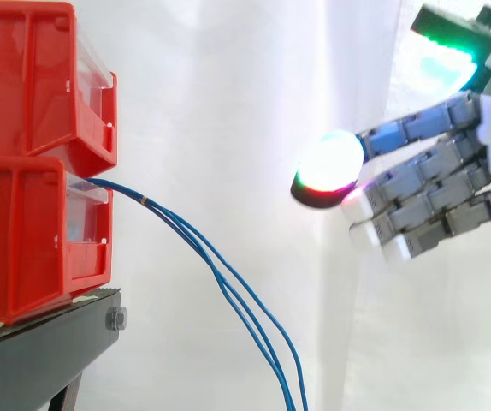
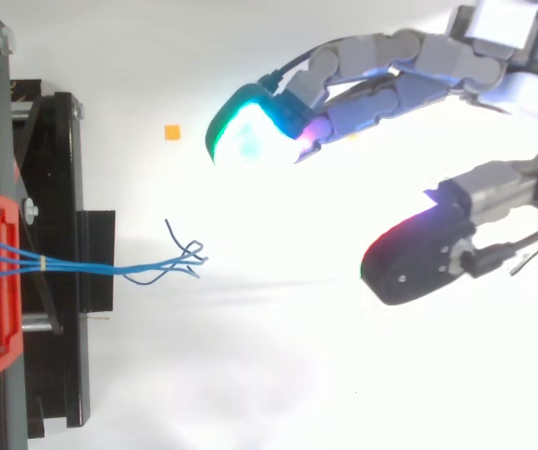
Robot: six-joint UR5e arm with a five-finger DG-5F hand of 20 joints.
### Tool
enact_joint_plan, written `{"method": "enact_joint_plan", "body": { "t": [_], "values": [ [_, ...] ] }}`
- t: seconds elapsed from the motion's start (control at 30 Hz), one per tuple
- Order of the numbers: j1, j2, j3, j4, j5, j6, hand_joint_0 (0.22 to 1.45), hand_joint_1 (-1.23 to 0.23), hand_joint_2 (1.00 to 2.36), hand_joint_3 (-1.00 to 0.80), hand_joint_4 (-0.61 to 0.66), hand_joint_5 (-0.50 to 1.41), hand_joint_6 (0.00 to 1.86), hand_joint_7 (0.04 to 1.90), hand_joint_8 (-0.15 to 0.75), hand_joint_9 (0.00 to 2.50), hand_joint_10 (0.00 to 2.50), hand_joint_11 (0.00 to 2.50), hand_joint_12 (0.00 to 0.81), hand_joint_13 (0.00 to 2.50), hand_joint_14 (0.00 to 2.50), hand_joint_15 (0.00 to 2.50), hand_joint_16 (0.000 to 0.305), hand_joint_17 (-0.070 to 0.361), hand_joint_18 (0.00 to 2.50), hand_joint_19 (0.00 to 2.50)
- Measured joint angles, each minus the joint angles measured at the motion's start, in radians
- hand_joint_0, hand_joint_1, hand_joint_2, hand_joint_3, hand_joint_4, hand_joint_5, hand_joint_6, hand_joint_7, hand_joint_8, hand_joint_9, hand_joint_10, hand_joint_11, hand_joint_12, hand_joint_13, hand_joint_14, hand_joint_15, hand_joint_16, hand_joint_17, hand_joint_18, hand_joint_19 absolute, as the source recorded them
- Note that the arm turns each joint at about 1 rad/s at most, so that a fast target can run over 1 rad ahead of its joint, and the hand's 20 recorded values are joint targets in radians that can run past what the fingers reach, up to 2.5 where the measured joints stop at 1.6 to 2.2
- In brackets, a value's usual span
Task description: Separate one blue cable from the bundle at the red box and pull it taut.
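Note:
Several thin blue cables (image 1: 220, 274) come out of the lower red box (image 1: 32, 231) as a bundle and droop down to the right; seen from above, the cable bundle (image 2: 147, 269) ends in loose curled tips. A small tie binds the strands close to the box. My hand (image 1: 438, 184) hangs to the right of the cables, well apart from them and higher than their sagging part. Its fingers (image 2: 381, 70) are stretched toward the box and the thumb (image 2: 419, 258) is spread away from them. Nothing lies between them.
Two red boxes are stacked, the upper red box (image 1: 40, 77) on the lower one, on a black stand (image 1: 49, 351) at the left. A white curtain hangs behind. A small orange marker (image 2: 171, 132) lies on the white floor.

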Motion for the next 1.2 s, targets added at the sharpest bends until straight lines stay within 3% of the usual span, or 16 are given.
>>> {"method": "enact_joint_plan", "body": {
  "t": [0.2, 0.43, 0.7, 0.83, 1.0, 1.2],
  "values": [
    [0.004, -0.040, 0.006, 0.029, 0.009, 0.002, 0.53, -0.68, 1.00, -0.50, 0.22, -0.20, 0.50, 0.73, 0.276, 0.64, 0.01, 0.26, 0.338, 0.55, 0.01, 0.23, 0.056, 0.127, 0.35, 0.46],
    [0.005, -0.102, 0.040, 0.053, 0.011, 0.015, 0.53, -0.67, 1.00, -0.50, 0.23, -0.19, 0.50, 0.73, 0.281, 0.65, 0.01, 0.27, 0.339, 0.56, 0.01, 0.24, 0.056, 0.126, 0.35, 0.46],
    [0.008, -0.135, 0.052, 0.106, 0.013, 0.014, 0.53, -0.67, 1.00, -0.50, 0.24, -0.19, 0.50, 0.74, 0.281, 0.66, 0.01, 0.29, 0.339, 0.56, 0.01, 0.25, 0.056, 0.126, 0.35, 0.46],
    [0.005, -0.184, 0.075, 0.119, 0.001, 0.047, 0.53, -0.67, 1.00, -0.50, 0.25, -0.19, 0.50, 0.74, 0.283, 0.66, 0.01, 0.29, 0.338, 0.57, 0.01, 0.25, 0.056, 0.126, 0.35, 0.47],
    [0.000, -0.246, 0.145, 0.121, -0.031, 0.097, 0.53, -0.67, 1.00, -0.50, 0.25, -0.18, 0.50, 0.75, 0.284, 0.67, 0.01, 0.29, 0.342, 0.57, 0.01, 0.26, 0.056, 0.126, 0.36, 0.47],
    [-0.002, -0.285, 0.174, 0.139, -0.064, 0.126, 0.54, -0.67, 1.00, -0.50, 0.27, -0.17, 0.50, 0.82, 0.284, 0.68, 0.01, 0.31, 0.343, 0.59, 0.01, 0.28, 0.056, 0.126, 0.36, 0.48]
  ]
}}
